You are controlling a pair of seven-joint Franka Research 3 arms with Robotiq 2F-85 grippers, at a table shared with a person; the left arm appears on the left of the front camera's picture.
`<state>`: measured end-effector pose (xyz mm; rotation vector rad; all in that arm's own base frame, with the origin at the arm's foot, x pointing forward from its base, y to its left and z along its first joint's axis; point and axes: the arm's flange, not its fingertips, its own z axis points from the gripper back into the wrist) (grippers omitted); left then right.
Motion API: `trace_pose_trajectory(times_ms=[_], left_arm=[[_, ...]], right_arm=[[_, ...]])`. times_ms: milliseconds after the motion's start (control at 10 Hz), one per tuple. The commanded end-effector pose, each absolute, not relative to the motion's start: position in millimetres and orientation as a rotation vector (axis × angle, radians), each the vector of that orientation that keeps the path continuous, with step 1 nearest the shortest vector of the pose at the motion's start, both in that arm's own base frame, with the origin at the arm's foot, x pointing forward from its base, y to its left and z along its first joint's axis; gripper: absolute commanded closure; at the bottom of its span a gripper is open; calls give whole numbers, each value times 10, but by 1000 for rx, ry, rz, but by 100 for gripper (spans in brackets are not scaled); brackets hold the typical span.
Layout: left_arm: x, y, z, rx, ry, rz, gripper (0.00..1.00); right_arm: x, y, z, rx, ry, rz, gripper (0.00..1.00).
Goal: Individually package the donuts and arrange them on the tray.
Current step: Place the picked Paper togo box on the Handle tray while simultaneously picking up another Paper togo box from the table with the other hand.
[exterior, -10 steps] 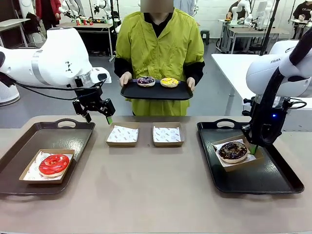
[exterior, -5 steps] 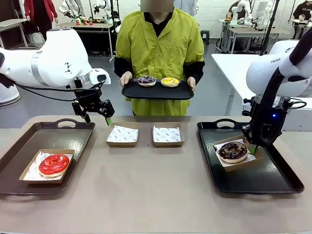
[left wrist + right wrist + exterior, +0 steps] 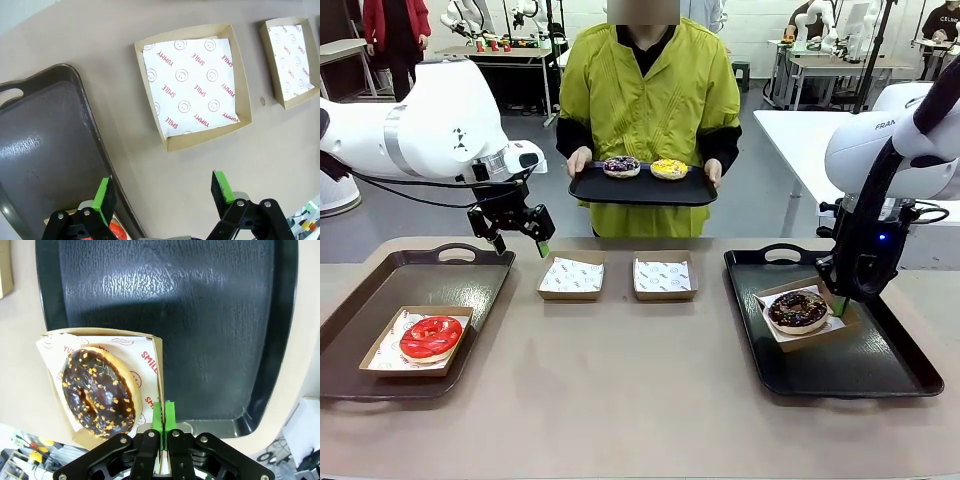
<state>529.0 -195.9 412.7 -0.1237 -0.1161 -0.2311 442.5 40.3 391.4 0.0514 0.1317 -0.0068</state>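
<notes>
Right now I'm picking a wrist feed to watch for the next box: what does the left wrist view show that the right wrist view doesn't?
Left wrist view: two empty brown cardboard boxes lined with printed paper, one near and one farther, on the beige table beside a black tray's handle end; left jaws open. Right wrist view: a chocolate ring donut with nut bits in its lined cardboard box on another black tray; right jaws shut on that box's wall. Both: a black tray, beige table, the same style of lined box.

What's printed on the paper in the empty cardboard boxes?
White paper liner: red smiley faces plus SMILE and YUMMY lettering; clearest in left wrist view.
</notes>
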Motion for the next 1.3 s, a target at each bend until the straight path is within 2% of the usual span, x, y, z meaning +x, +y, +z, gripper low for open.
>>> trace_pose_trajectory(times_ms=[0,400,800,1200], left_arm=[[5377,-1959,4082,-122,-107,-228,1],[5576,-2050,3933,-100,-88,-218,1],[5715,-2164,3856,-92,-79,-188,1],[5844,-2238,3688,-40,-45,-102,1]], right_arm=[[4412,468,3798,65,92,-23,98],[4308,551,3620,51,56,-35,98],[4050,492,3638,54,36,-100,98],[3988,485,3628,77,11,-128,98]])
